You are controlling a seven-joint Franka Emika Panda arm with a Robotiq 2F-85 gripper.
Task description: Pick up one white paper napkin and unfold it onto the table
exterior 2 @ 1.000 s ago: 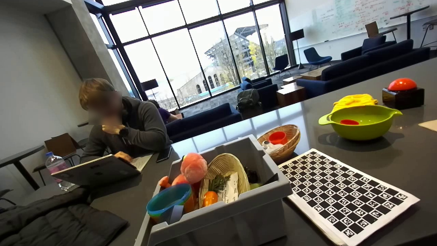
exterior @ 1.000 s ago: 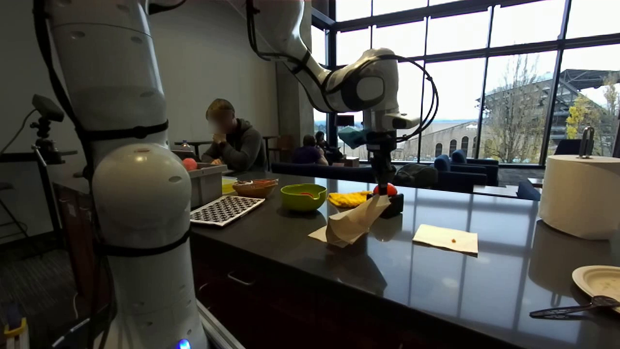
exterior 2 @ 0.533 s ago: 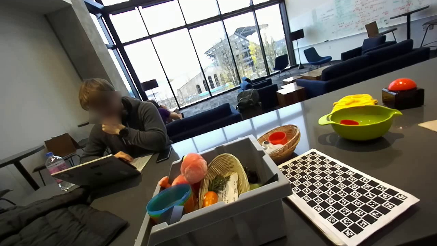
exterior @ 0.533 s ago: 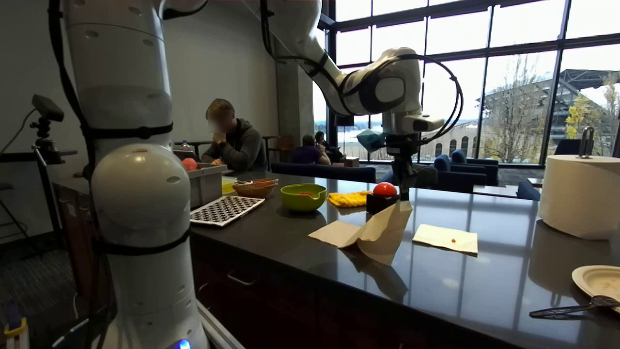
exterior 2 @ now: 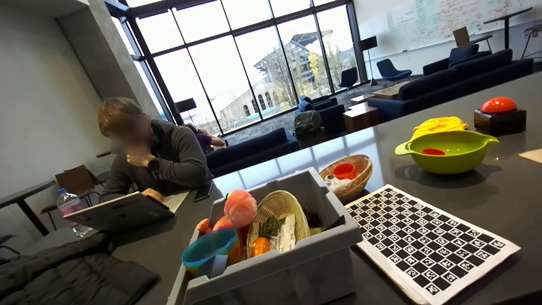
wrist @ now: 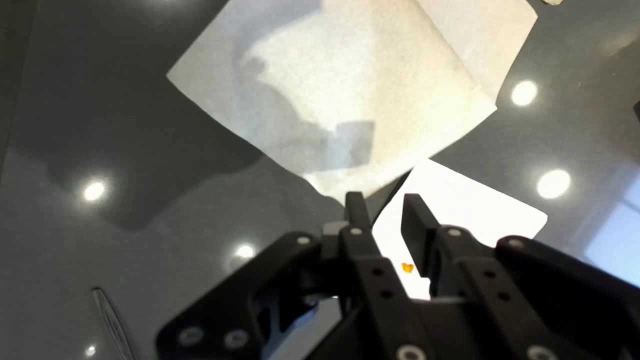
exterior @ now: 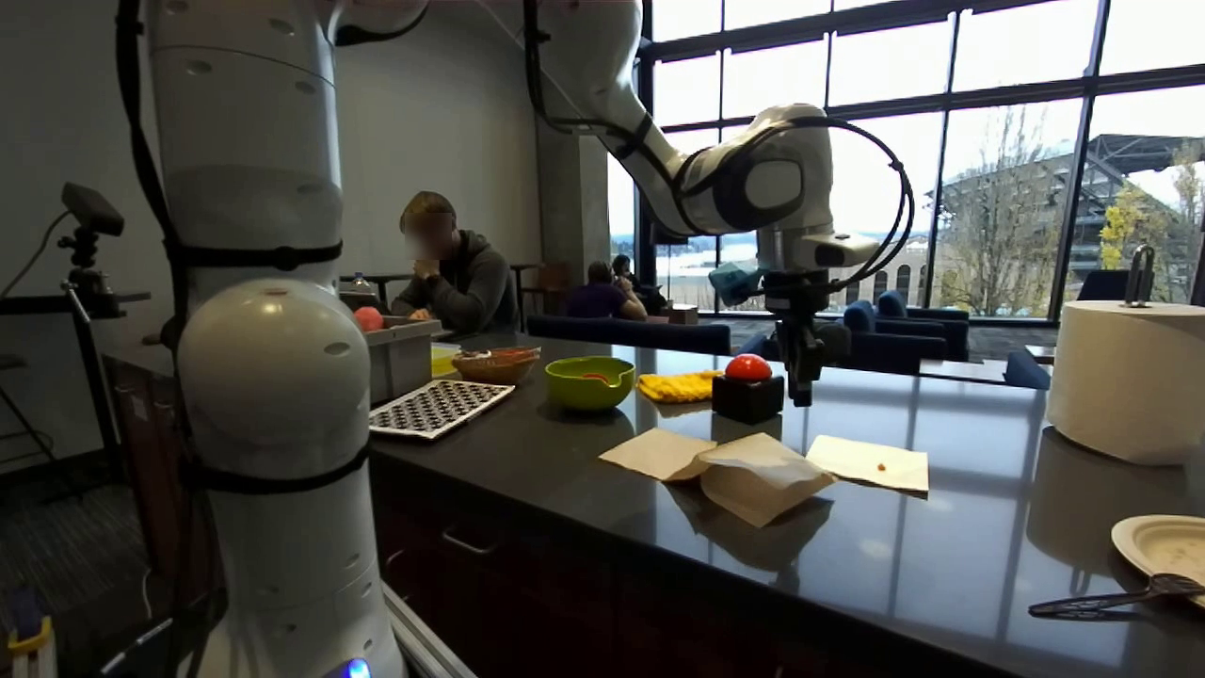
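Observation:
The white paper napkin [exterior: 759, 471] is spread with creases over the dark glossy table [exterior: 875, 556]. Its left part lies flat, while the right part bulges and seems to stand a little off the surface. In the wrist view the napkin [wrist: 325, 85] fills the upper middle, its near corner just beyond the fingertips. My gripper [wrist: 385, 200] is parted by a narrow gap, with no paper between its fingers. An exterior view has the gripper [exterior: 802, 397] above the table, behind the napkin's right end. Only a pale corner of the napkin [exterior 2: 532, 155] shows at an exterior view's edge.
A neat flat napkin [exterior: 871, 464] with an orange speck lies right of the sheet. Behind stand a red button on a black box [exterior: 747, 397], a yellow cloth [exterior: 676, 387] and a green bowl [exterior: 590, 384]. A paper roll [exterior: 1125, 386] and plate [exterior: 1167, 544] are at right.
My gripper moved right, trailing the napkin's raised end, then parted its fingers and let go. That end has dropped toward the table and spread to the right.

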